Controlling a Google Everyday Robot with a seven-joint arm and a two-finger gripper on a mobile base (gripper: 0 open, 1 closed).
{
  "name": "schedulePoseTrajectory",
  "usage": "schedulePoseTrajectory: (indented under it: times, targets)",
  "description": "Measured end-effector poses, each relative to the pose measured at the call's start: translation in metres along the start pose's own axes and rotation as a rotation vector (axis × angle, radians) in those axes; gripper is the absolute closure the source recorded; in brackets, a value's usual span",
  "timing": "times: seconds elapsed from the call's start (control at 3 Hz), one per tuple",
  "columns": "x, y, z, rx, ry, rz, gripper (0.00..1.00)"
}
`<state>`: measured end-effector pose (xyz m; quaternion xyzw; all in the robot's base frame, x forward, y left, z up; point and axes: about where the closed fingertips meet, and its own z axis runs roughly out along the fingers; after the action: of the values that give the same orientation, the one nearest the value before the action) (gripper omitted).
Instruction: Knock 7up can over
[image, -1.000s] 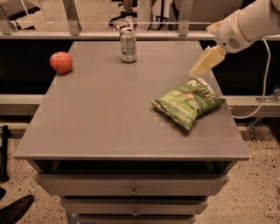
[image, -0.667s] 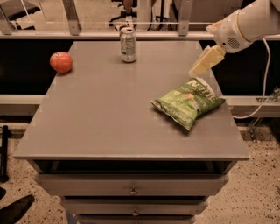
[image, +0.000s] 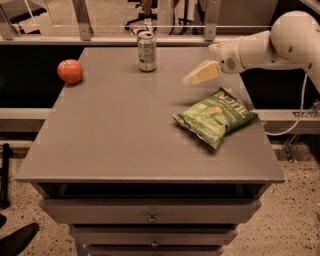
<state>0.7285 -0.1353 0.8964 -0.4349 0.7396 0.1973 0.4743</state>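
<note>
The 7up can (image: 146, 51) stands upright near the far edge of the grey table (image: 125, 130), a silvery can with a green-and-white label. My gripper (image: 192, 77) with cream-coloured fingers hangs over the table to the right of the can and a little nearer the camera, apart from it, above the far end of the green chip bag. The white arm (image: 280, 42) reaches in from the right.
A green chip bag (image: 216, 117) lies on the right half of the table. A red apple (image: 70, 71) sits near the far left edge. A railing runs behind the table, and drawers sit below its front edge.
The gripper has swung left across the table toward the can, and the arm has rotated lower. The can, bag and apple have not moved.
</note>
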Motion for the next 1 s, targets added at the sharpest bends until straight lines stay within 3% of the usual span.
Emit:
schedulePoseTrajectory:
  times: [0.33,1.0]
  targets:
    - [-0.023,0.003,0.055,-0.054,-0.108,0.040,0.00]
    - [-0.057,0.006,0.129,-0.079,-0.226,0.035,0.00]
